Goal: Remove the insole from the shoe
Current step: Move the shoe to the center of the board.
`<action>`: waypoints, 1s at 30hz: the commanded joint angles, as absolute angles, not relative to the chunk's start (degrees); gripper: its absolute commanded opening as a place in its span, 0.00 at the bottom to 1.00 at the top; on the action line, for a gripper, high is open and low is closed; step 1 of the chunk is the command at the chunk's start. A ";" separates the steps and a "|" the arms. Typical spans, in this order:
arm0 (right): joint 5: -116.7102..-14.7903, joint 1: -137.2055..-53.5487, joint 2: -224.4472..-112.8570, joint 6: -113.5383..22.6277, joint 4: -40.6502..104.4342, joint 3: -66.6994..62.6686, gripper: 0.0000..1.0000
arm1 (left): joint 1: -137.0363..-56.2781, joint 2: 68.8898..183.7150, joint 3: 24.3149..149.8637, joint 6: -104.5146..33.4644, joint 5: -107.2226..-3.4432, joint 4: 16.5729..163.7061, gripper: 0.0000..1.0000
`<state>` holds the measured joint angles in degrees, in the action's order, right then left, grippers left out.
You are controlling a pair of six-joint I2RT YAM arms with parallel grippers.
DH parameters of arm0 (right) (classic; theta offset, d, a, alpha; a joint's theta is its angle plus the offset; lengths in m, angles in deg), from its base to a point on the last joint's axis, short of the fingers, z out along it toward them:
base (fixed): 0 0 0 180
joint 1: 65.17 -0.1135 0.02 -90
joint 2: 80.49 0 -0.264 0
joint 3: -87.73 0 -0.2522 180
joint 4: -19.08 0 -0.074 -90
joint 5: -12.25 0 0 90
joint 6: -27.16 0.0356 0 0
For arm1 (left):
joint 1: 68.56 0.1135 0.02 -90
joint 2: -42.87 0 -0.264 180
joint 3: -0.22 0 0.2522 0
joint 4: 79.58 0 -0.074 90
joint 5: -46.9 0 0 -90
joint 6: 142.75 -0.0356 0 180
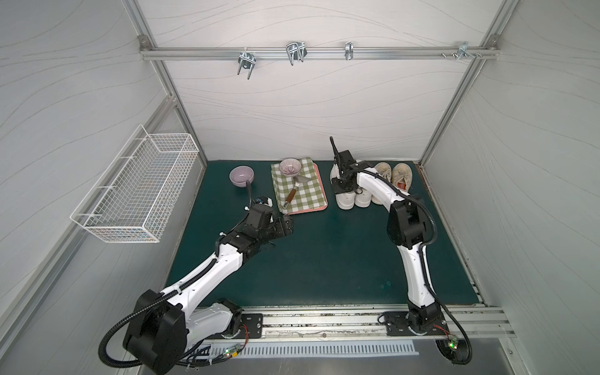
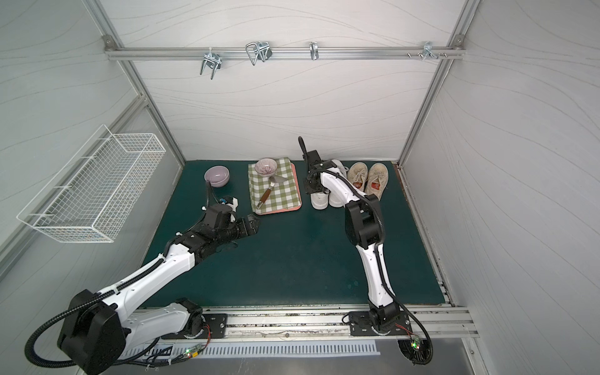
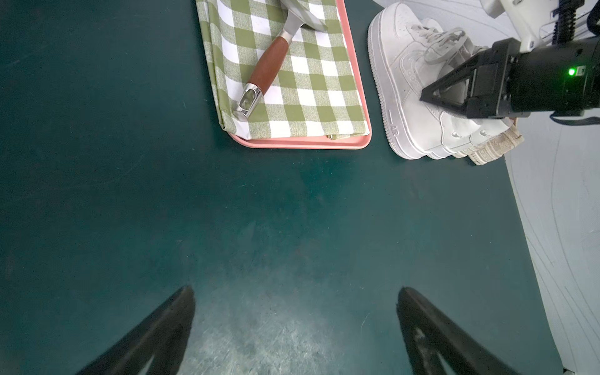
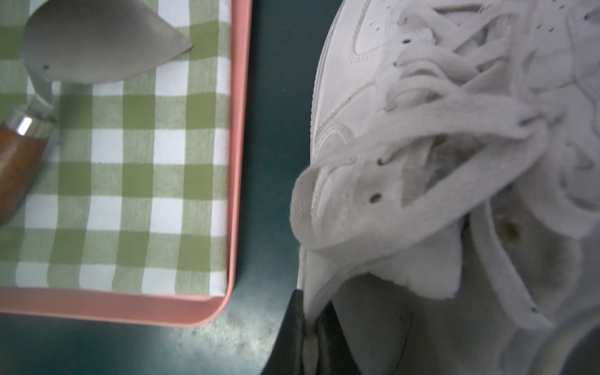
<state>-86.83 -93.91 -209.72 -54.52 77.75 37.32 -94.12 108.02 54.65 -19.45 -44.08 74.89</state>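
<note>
The right hand (image 4: 310, 302) is clamped on the collar edge of the white shoe (image 4: 357, 97); the left hand (image 3: 297, 289) is held wide apart over the counter (image 3: 97, 194).

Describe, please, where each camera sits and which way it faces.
Top views: mounted high at the robot's base end, looking down on the whole green table; left arm and right arm show whole.
Left wrist: low over bare table, facing the pink tray and white sneaker; the left gripper shows, fingers open, and the right gripper.
Right wrist: close above the sneaker beside the tray; its fingers show, shut on the sneaker's rim.
Shared: both wrist views show tray, checked cloth and sneaker.
</note>
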 commanded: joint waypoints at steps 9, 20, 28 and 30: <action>-93.39 -98.91 -186.69 -53.22 72.32 12.88 0.05 | -94.31 107.39 54.37 -17.06 -46.43 75.59 0.99; -97.87 -106.16 -171.72 -48.00 74.21 -4.81 0.03 | -94.25 108.27 53.84 -17.91 -45.03 74.32 0.99; -97.59 -115.32 -165.28 -41.56 73.71 -14.59 0.03 | -94.31 110.02 54.12 -17.49 -46.35 74.95 0.98; -97.18 -118.06 -165.72 -39.96 73.00 -15.47 0.04 | -94.32 108.52 52.79 -16.72 -44.86 75.63 0.97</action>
